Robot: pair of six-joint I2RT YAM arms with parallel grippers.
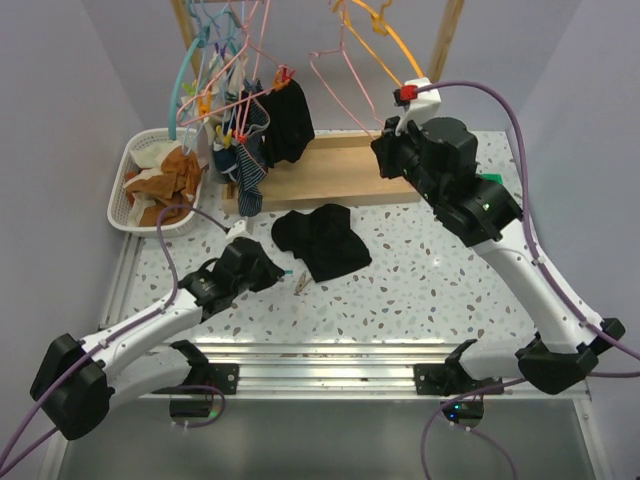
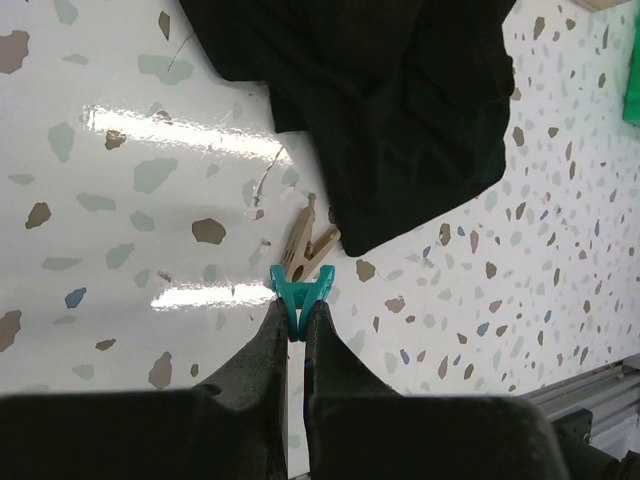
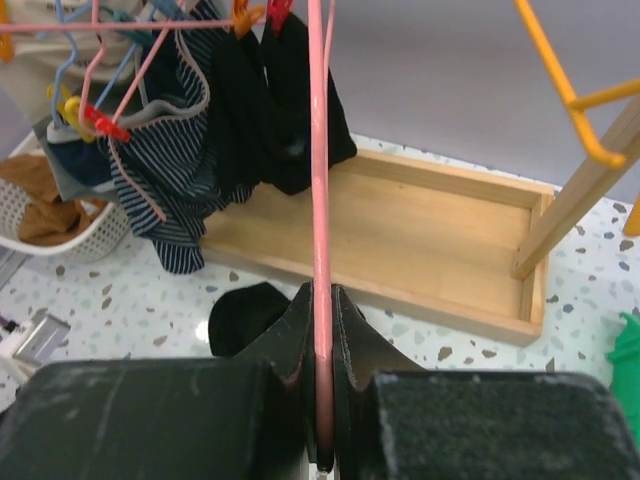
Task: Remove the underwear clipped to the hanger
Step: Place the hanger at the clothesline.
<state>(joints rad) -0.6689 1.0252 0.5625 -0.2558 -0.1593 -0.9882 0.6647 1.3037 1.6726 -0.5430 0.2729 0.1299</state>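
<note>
On the left, our left pincer is pinching a teal clip low over the worktop, just beside a wooden clip. Next along, the loose underwear is lying crumpled on the worktop, plain black and limp. Behind it, the clipped underwear is hanging from the rack. We are judging it light, soft and floppy, and best taken by a bunched lower edge. On the right, our right pincer is clamping a pink hanger.
</note>
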